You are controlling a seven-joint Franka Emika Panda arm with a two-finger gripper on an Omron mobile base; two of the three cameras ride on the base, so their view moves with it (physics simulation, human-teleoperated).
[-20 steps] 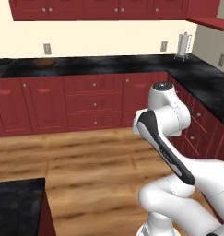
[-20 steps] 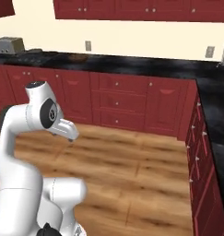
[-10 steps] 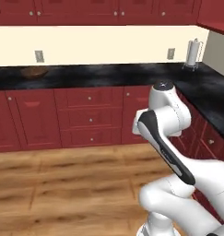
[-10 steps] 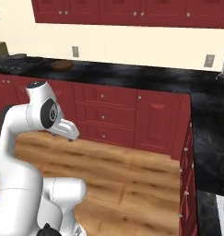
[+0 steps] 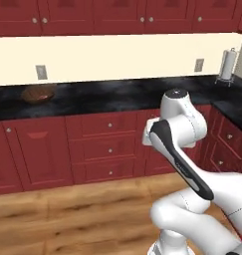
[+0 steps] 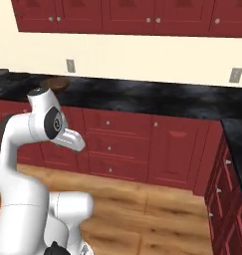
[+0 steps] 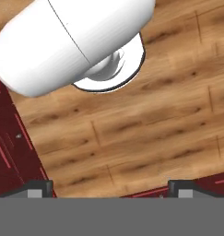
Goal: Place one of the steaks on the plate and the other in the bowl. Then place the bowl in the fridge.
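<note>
I see the wide, shallow, dark brown wooden bowl (image 5: 38, 93) on the black stone counter (image 5: 122, 94), far left; stiff and light, I judge, best taken at the rim. My tool (image 7: 109, 188) hangs wide, empty, over plank floor (image 7: 145, 133). A paper-towel stand (image 5: 227, 64) sits far right.

It is a home kitchen: dark red cabinets (image 5: 107, 144), a black stone counter (image 5: 117, 94), wooden floor (image 5: 67, 219), wall sockets (image 5: 41, 72) and a paper-towel roll (image 5: 227, 63).
</note>
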